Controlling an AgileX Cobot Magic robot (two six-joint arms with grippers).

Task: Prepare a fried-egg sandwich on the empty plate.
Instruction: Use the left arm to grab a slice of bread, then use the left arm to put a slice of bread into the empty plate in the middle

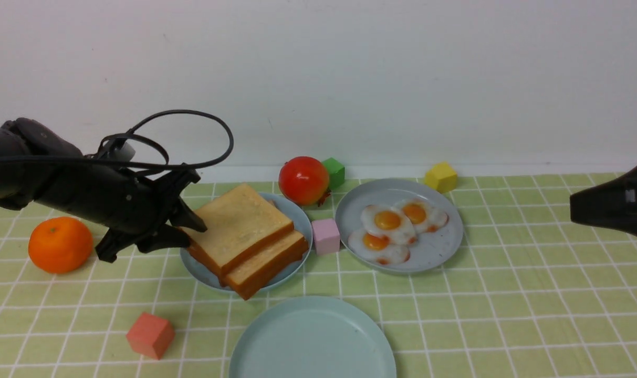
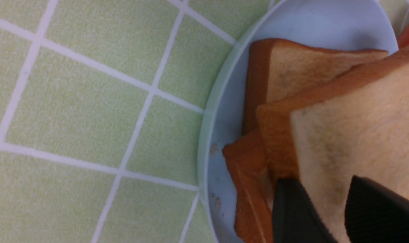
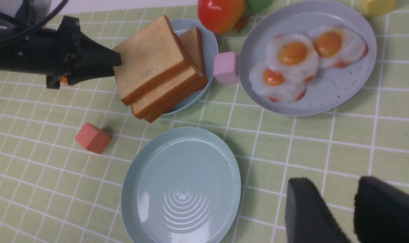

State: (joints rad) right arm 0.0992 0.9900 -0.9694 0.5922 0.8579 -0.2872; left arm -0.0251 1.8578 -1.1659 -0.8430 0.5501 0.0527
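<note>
your left gripper [image 1: 191,231] is about to pinch the top golden-brown square toast slice [image 1: 239,223]; the pale mint round plate [image 1: 313,341] is lying nearer you, rightward. your right gripper [image 3: 332,192] is hanging spread, empty.

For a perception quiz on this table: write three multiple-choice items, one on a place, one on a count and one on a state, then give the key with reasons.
1. Where does the pink cube sit?
A. Between the bread plate and the egg plate
B. On the egg plate
C. On the bread plate

2. How many fried eggs lie on the egg plate?
A. Two
B. Three
C. Four

3. What is the left hand doing?
A. Hanging open, far from any food
B. Holding a fried egg
C. About to close on the top bread slice

Key: 1 A, the cube stands on the cloth in the gap between the two plates. 2 B, three orange yolks show. 3 C, its fingers are about to clamp that slice's edge, one above and one below.
</note>
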